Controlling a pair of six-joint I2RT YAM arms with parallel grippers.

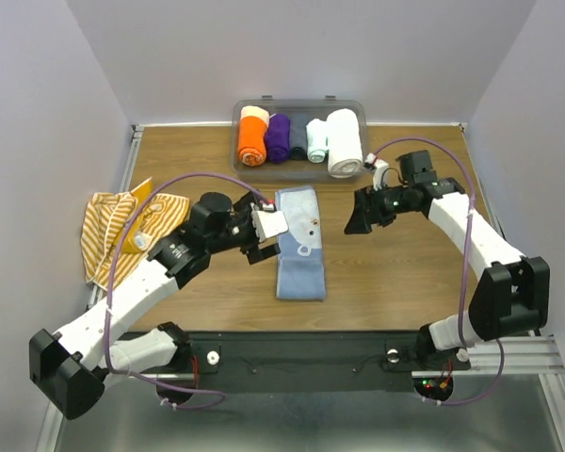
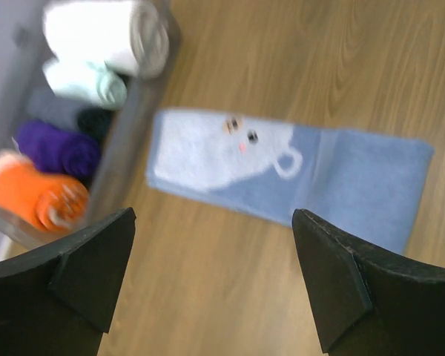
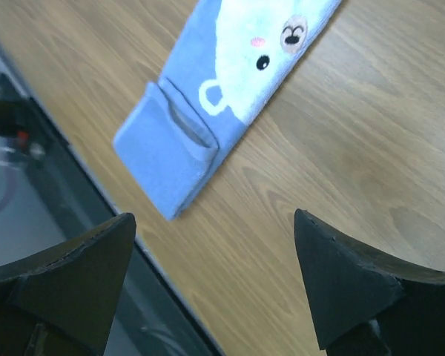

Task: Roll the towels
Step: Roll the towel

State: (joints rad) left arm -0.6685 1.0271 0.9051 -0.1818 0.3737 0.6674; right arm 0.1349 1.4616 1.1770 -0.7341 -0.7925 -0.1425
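A pale blue cloth towel (image 1: 301, 268) with a white cup-shaped figure and a small face on it lies flat at the centre of the brown wooden table (image 1: 395, 273). It is folded into a long strip running from 12 to 6 o'clock in the overhead view and is not rolled. In the right wrist view a short flap is doubled over at its plain blue end.

The left gripper (image 1: 264, 240) hangs over the strip's 9 o'clock edge. Its black fingers (image 2: 96, 274) stand wide apart with nothing between them, and bare wood and the towel show below. The right gripper (image 1: 361, 218) is at 3 o'clock of the towel, clear of it. Its claw is also spread wide and holds nothing.

The yellow-orange-and-white striped cloth towel (image 1: 122, 231) lies rumpled and unrolled at 9 o'clock, near the table's edge, partly under the left arm.

At 12 o'clock a clear plastic bin (image 1: 299, 105) holds a row of rolled cloths: an orange roll (image 1: 252, 137), a purple roll (image 1: 279, 137), a dark grey roll (image 1: 298, 141), a pale mint roll (image 1: 316, 139) and a thick white roll (image 1: 344, 141).
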